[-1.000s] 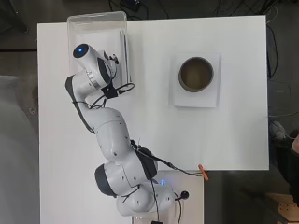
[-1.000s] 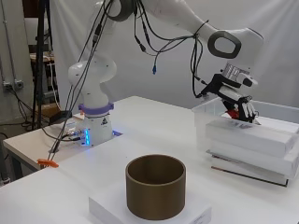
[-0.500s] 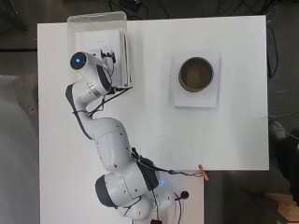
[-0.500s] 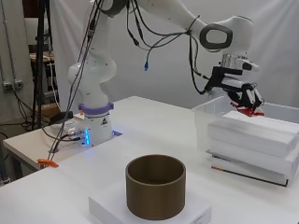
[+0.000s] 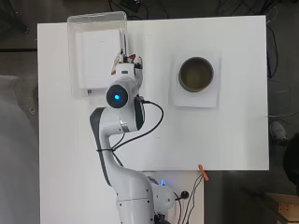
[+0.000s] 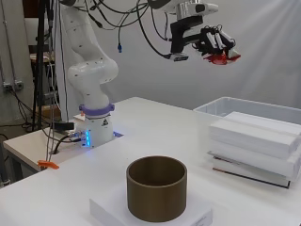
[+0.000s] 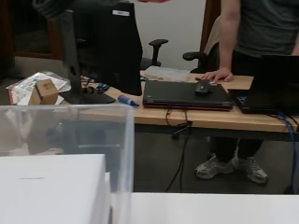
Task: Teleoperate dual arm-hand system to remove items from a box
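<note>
- One pot point(image 6: 156, 188) is standing nearest me, brown and open-topped, on a white pad point(image 6: 113, 209). I am judging it the likely place for whatever comes out of the box.
- Farther back, the hand point(image 6: 214, 40) is hanging high over the table, its fingers curling round a small red thing point(image 6: 220, 58), which is peeking out below the fingertips.
- From overhead, the hand is sitting about over the box's wall on the pot's side, so the red thing is well clear of the box.
- To my eye the lift is done and the carry is in hand. A level sweep across to the pot seems best, with the wrist turning as little as possible, since so little of the red thing is showing that a slip could be easy.
- I would be lowering only once the hand is squarely over the pot's mouth, and letting go low inside the rim.
- The box point(image 6: 221, 104), clear-walled, is resting at the far side of the table, with white slabs point(image 6: 256, 136) stacked in it. I cannot tell whether anything else small is lying in there.
- The table point(image 6: 155, 122) is white, and a little orange thing point(image 6: 45, 164) is lying at its edge by the arm's base.
- Beyond the box, the room is showing a wooden desk point(image 7: 196, 116) carrying a shut laptop point(image 7: 187, 95) and a dark monitor point(image 7: 110, 46), with an office chair point(image 7: 156, 44) behind.
</note>
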